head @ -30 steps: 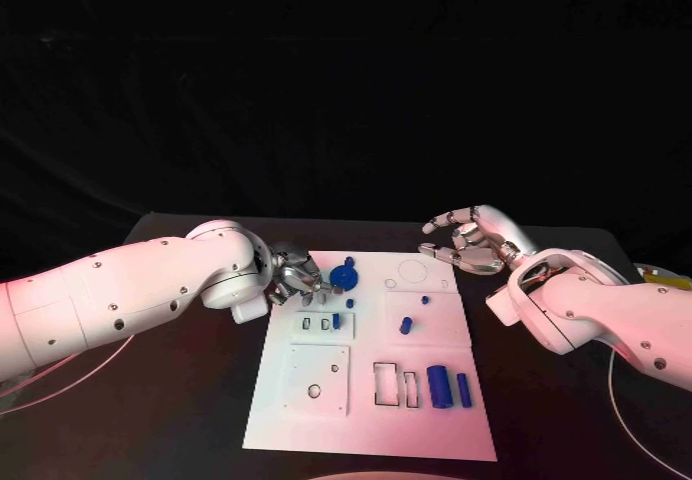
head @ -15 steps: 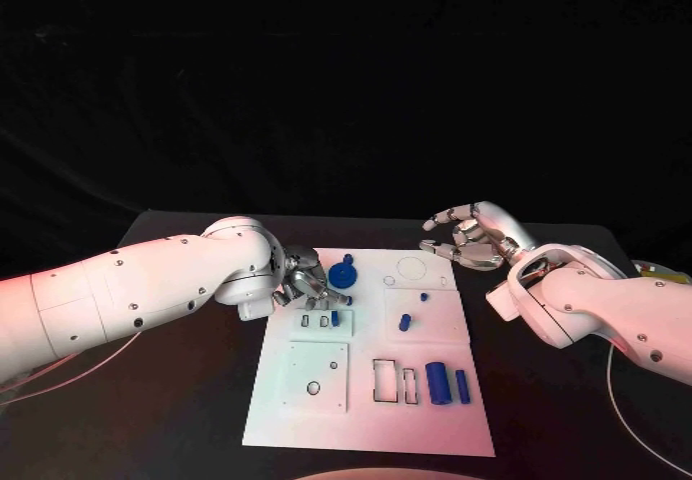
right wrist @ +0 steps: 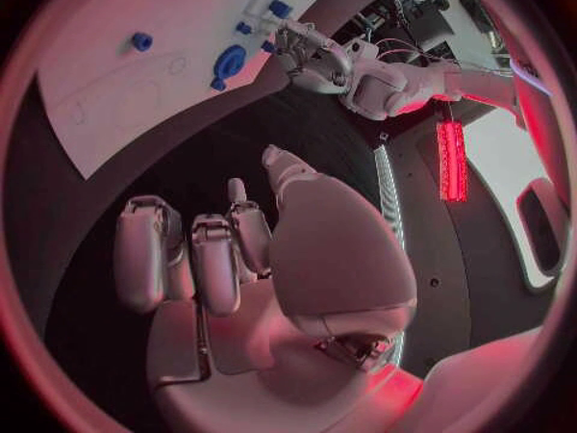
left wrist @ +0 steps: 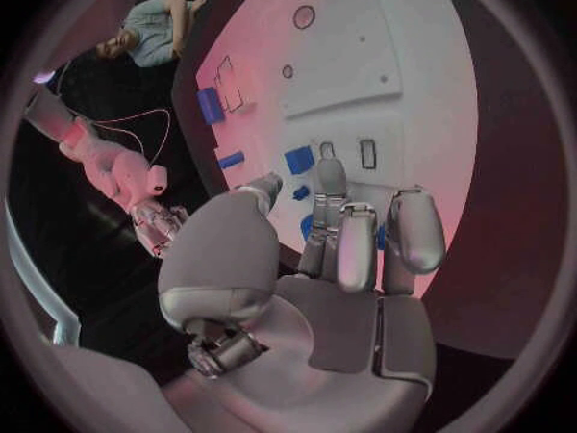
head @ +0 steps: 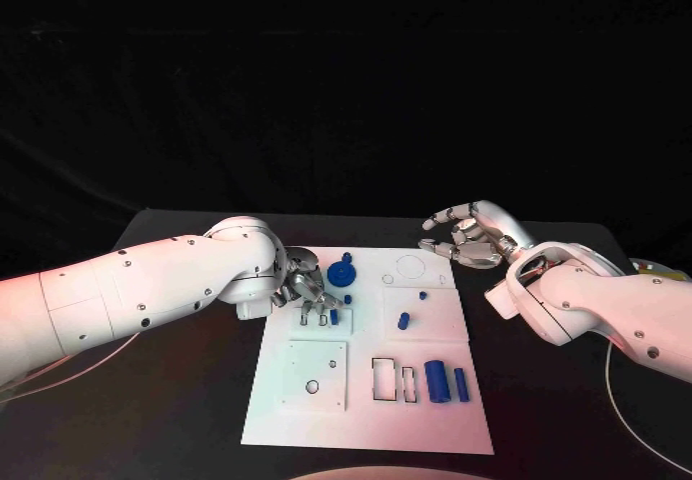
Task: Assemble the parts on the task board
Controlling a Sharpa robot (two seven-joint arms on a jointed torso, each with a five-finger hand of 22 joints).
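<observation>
The white task board (head: 361,400) lies mid-table. A blue round part (head: 342,272) stands near its far left corner, with small blue pegs (head: 404,321) scattered mid-board and two blue cylinders (head: 447,384) near the front right. My left hand (head: 303,286) hovers low over the board's left edge, beside the round part, its fingers (left wrist: 331,178) reaching toward two small slots (left wrist: 346,151) and holding nothing. A blue piece (left wrist: 298,160) stands beside those slots. My right hand (head: 464,238) floats over the board's far right corner, fingers loosely bent and apart, nothing in it.
Black table (head: 173,400) surrounds the board on all sides. A thin cable (head: 72,375) trails on the table at the left. In the right wrist view the board (right wrist: 109,67) and my left hand (right wrist: 307,53) lie beyond my right hand (right wrist: 240,260).
My left hand has slid a little nearer along the board's left edge, from beside the round part toward the small slots. The right hand has barely moved.
</observation>
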